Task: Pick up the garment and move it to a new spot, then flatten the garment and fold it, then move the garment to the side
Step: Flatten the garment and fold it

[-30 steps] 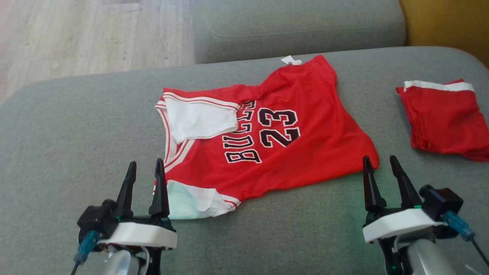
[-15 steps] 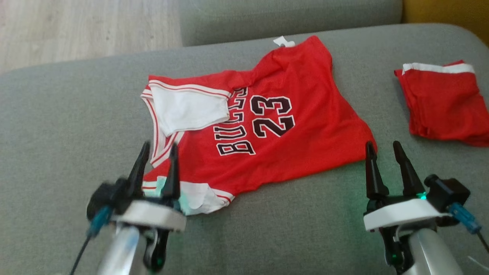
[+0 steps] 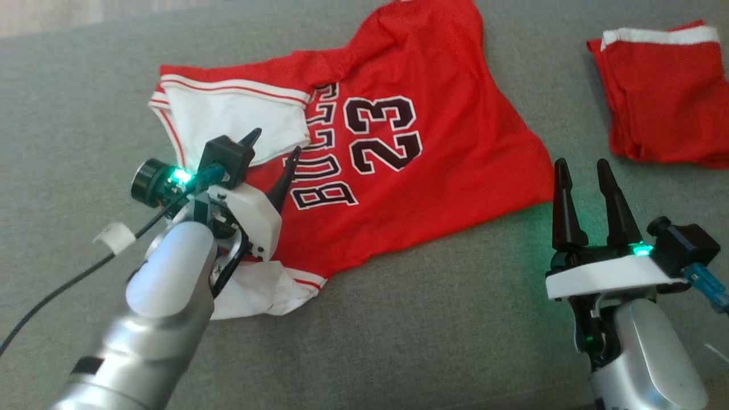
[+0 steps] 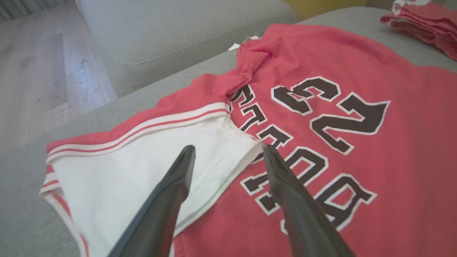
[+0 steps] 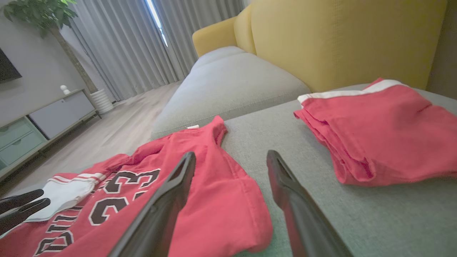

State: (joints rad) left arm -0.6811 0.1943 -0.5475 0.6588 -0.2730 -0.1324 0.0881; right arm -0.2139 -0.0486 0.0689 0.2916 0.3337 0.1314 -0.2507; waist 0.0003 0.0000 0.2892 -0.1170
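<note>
Left fingers over neck end of jersey; nothing pinched.
Lies front-up on grey cushion, mostly spread, with long axis from white neck lining at robot's left to hem at right; red, black lettering and number, puckered along far edge, bunched at near shoulder; left fingers spread wide, tips just over lining edge and lettering; cannot tell whether touching cloth; right fingers spread too, just beside hem corner, empty; judged nearer for first pinch: left arm; folded red garment well apart at right.

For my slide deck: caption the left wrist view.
Left gripper, fingers open, poised over the red Bulls 23 jersey on a grey sofa cushion.
</note>
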